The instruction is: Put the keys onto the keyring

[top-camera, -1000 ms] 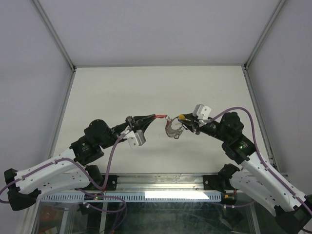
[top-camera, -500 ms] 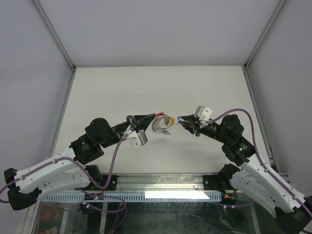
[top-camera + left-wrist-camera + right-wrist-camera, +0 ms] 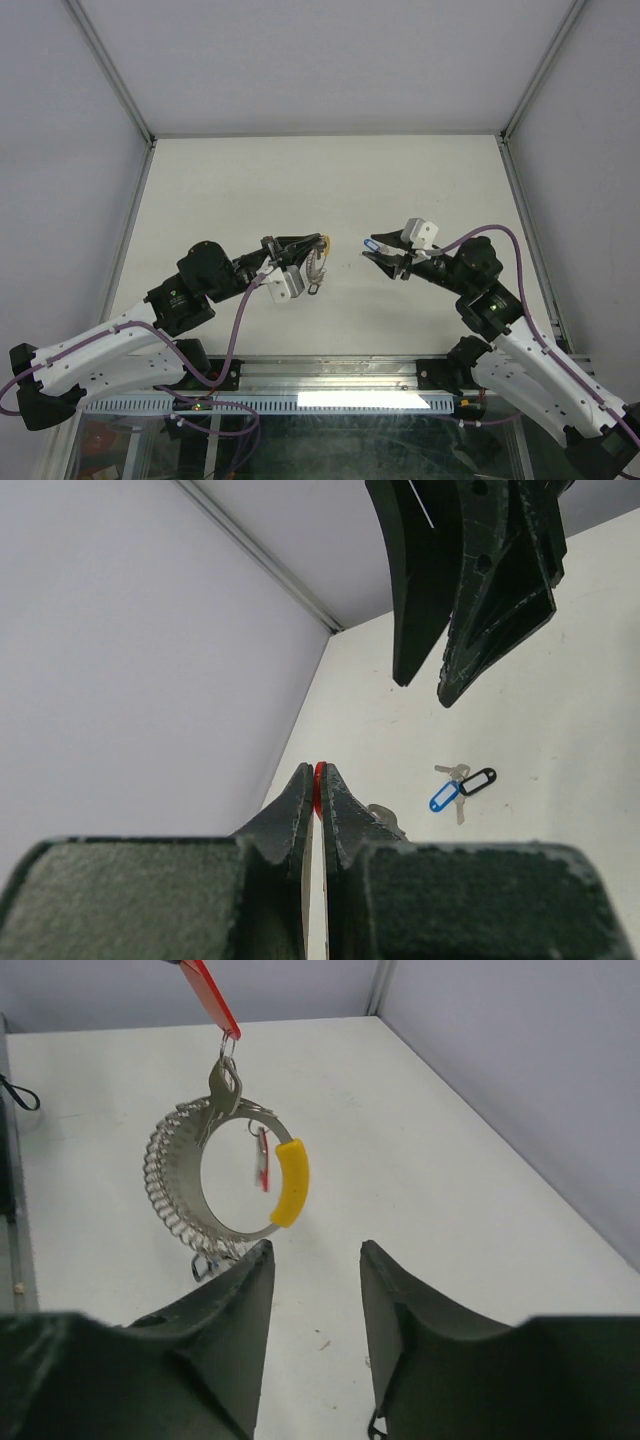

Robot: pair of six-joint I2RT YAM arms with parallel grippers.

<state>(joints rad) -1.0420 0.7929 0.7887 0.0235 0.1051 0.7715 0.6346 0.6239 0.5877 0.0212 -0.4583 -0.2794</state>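
Hanging clear of the tabletop [image 3: 220, 180], the keyring [image 3: 168, 1185] dangles from a red tag [image 3: 210, 992] and its silver key [image 3: 225, 1085]. Its yellow section [image 3: 287, 1182] is on the right in the right wrist view.

Note that your left end effector [image 3: 318, 776] is pressed together on that red tag; only a red sliver shows between its fingers. Your right end effector [image 3: 315, 1250] is spread and carries nothing.

The hoop hangs upright with its open face turned toward the right end effector, which sits near it and apart from it.

A blue-tagged key [image 3: 444, 798] and a black-tagged key [image 3: 478, 780] lie together on the tabletop, below the right end effector in the left wrist view. Judge the right arm the nearer for fetching them, with the left arm presenting the hoop.
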